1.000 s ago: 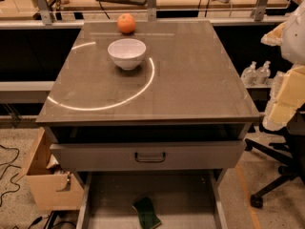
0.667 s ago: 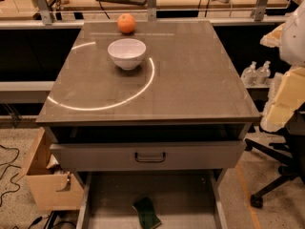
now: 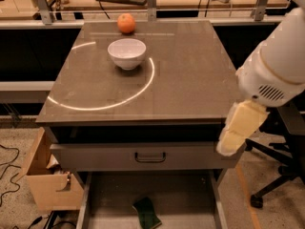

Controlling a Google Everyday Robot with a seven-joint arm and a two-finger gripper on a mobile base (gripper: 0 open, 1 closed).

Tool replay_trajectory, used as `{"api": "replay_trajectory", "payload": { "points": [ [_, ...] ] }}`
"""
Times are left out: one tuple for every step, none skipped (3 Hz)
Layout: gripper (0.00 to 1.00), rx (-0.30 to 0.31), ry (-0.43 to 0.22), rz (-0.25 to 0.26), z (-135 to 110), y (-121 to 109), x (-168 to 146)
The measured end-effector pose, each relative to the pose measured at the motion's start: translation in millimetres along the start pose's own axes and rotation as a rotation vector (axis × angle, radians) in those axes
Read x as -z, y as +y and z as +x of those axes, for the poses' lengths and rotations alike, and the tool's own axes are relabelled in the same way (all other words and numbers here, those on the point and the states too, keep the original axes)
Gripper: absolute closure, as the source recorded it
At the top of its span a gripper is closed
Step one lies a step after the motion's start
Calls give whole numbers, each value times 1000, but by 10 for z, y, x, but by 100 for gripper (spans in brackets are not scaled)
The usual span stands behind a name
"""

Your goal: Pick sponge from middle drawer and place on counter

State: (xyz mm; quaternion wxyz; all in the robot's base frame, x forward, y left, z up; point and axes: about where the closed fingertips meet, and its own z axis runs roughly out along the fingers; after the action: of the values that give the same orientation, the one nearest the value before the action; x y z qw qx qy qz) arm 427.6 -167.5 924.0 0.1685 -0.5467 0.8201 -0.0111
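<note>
While you look down on the cabinet, you see the middle drawer (image 3: 190,197) pulled out at the bottom of the view, and the sponge (image 3: 147,213) lies on its flat grey floor, a little left of the middle, with the dark green face up and turned at a slant to the drawer walls. Nothing touches the sponge. The gripper (image 3: 240,128) hangs as a pale cream piece under the white arm housing (image 3: 279,66), at the front right corner of the counter (image 3: 190,75), overlapping the right end of the closed drawer front (image 3: 105,156) with the dark handle. It is well apart from the sponge and higher than it; you cannot tell if it is released or clenched. On the counter a white bowl (image 3: 127,53) stands inside the thin white arc, and an orange (image 3: 126,23) sits behind it near the back edge. A cardboard box (image 3: 45,185) stands on the floor at the left of the cabinet.
</note>
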Motion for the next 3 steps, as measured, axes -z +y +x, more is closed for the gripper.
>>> {"api": "replay_trajectory", "payload": {
  "points": [
    [0,-101,49,-37,-117,345,-503],
    [0,-205,73,-76,-113,669,-978],
    [0,-324,34,-84,-54,1004,-1478]
  ]
}}
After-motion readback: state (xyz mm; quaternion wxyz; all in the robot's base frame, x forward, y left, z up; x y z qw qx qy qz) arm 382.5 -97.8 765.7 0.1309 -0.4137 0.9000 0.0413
